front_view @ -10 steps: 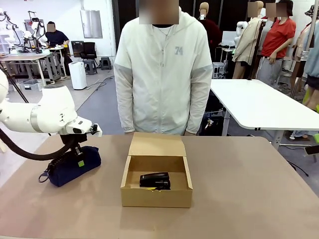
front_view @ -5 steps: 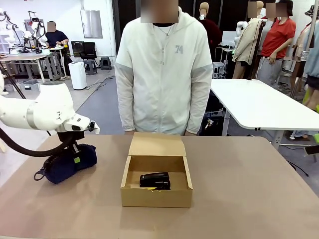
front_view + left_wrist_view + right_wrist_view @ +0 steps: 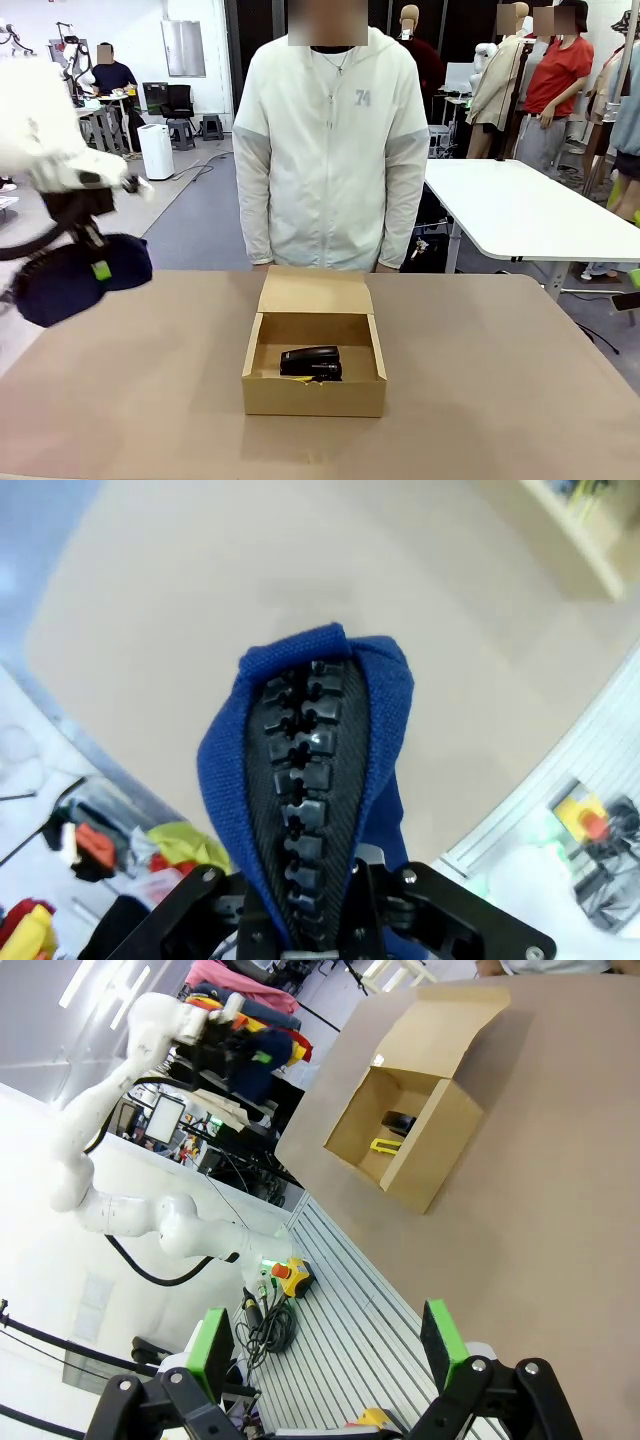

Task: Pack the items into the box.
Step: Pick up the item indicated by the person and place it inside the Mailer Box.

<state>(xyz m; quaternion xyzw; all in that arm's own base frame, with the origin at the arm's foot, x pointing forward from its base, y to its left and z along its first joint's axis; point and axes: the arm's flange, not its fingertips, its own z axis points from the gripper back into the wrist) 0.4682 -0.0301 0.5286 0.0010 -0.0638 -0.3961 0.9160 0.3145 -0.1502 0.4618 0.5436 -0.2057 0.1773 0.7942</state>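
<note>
Lifted off the bench (image 3: 500,380) since a second ago: navy pouch (image 3: 55,288), pinched in left hand (image 3: 98,268). Right hand (image 3: 326,1338) wide, holding nothing. Stapler (image 3: 311,362) inside box (image 3: 313,395).

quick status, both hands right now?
Left hand: closed, holding the navy pouch in the air.
Right hand: open, holding nothing.

Blurred left arm (image 3: 40,130) and navy pouch (image 3: 70,285); yellow knife (image 3: 318,384) largely behind the box (image 3: 313,398) front wall.
</note>
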